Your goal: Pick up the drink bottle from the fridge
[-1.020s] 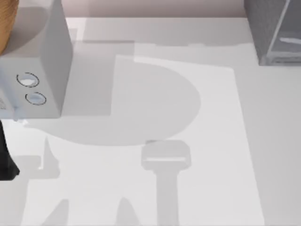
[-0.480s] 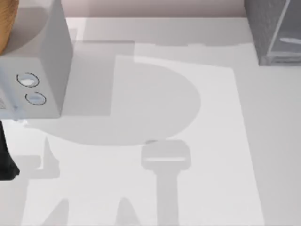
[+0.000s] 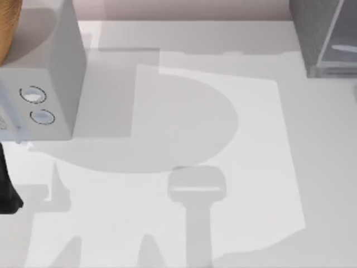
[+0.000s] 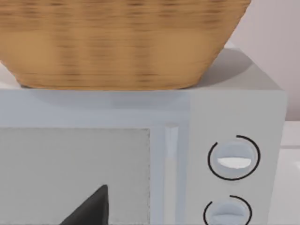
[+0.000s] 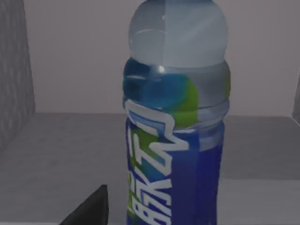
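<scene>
My right wrist camera looks straight at the drink bottle point(image 5: 176, 140), which stands upright inside the fridge point(image 3: 323, 36) at the table's far right corner. One dark fingertip point(image 5: 89, 208) of the right gripper shows low beside the bottle; I cannot tell how wide the jaws are or whether they hold anything. I would advance slowly, center the bottle's body between the fingers, and only then close. My left arm is parked facing the microwave point(image 4: 225, 140) with the wicker basket point(image 4: 122, 42) on top.

White table point(image 3: 167, 223) with soft grey shadows, pale pinkish wall point(image 3: 184, 8) behind
</scene>
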You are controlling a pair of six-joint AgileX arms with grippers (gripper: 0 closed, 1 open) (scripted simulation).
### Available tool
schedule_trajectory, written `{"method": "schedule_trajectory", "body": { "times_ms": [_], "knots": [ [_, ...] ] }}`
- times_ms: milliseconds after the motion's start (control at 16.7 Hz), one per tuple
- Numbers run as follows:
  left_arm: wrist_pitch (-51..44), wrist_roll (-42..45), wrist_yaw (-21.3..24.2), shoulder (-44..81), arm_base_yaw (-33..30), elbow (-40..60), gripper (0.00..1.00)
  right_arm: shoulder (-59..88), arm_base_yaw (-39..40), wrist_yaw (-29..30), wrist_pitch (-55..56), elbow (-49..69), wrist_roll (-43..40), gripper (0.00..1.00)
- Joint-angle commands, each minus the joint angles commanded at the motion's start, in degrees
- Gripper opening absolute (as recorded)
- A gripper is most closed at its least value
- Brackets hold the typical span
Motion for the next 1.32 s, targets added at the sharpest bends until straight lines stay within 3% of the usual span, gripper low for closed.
{"method": "schedule_trajectory", "body": {
  "times_ms": [300, 660, 1080, 1320],
  "knots": [
    [0.00, 0.00, 0.00, 0.00, 0.00, 0.00, 1.00, 3.82, 3.86, 3.99, -6.15, 8.71, -0.09, 1.00],
    [0.00, 0.00, 0.00, 0.00, 0.00, 0.00, 1.00, 4.28, 3.75, 3.93, -6.58, 9.50, -0.08, 1.00],
    [0.00, 0.00, 0.00, 0.00, 0.00, 0.00, 1.00, 11.60, 5.25, 5.48, -13.94, 24.50, -0.16, 1.00],
    [0.00, 0.00, 0.00, 0.00, 0.00, 0.00, 1.00, 12.21, 5.44, 5.68, -14.83, 25.74, -0.17, 1.00]
  ]
}}
